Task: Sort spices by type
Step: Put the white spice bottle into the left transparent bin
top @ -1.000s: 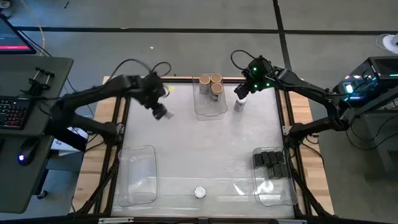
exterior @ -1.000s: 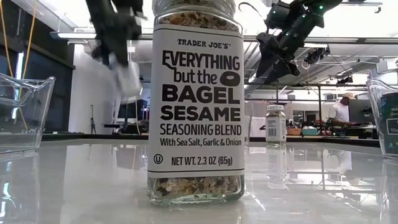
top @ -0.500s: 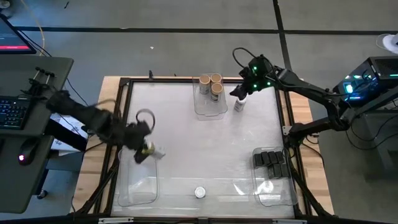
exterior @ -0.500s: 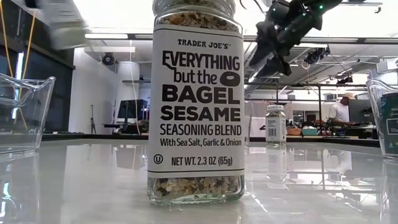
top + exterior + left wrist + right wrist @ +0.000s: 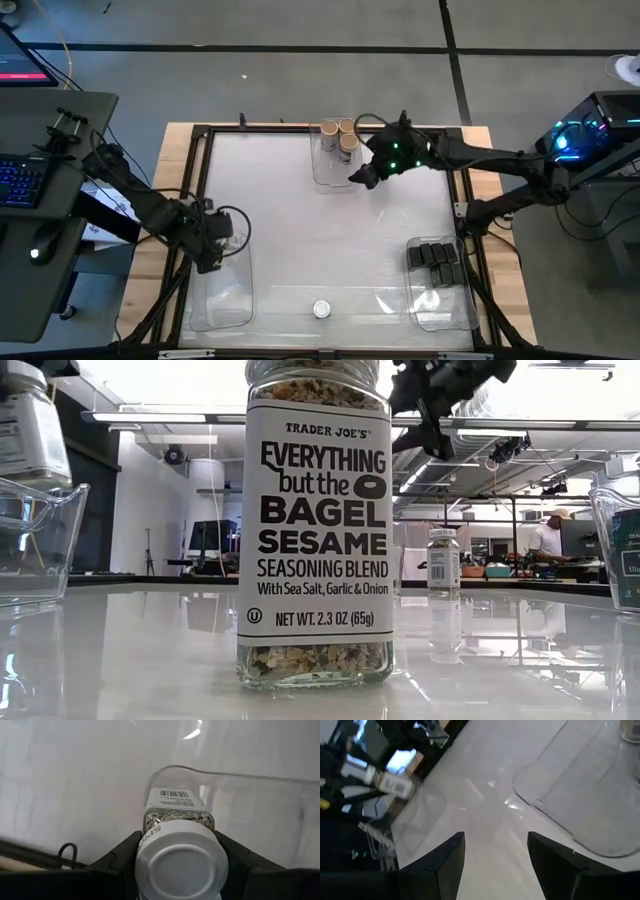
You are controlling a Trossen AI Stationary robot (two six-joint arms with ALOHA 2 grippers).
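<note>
Left gripper (image 5: 177, 870), gripping one silver-lidded jar (image 5: 179, 847), has reached the left bin (image 5: 222, 290).

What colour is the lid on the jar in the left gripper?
White, slightly silvery; the jar lid shows best in the left wrist view, clamped in the left gripper.

a trader joe's everything but the bagel sesame seasoning jar (image 5: 314, 530) stands upright on the glossy white table (image 5: 520, 660), filling the centre. far behind it stands a small spice jar (image 5: 443, 560). clear bins (image 5: 35, 535) flank both edges; a dark arm (image 5: 445, 395) hangs overhead.
</note>
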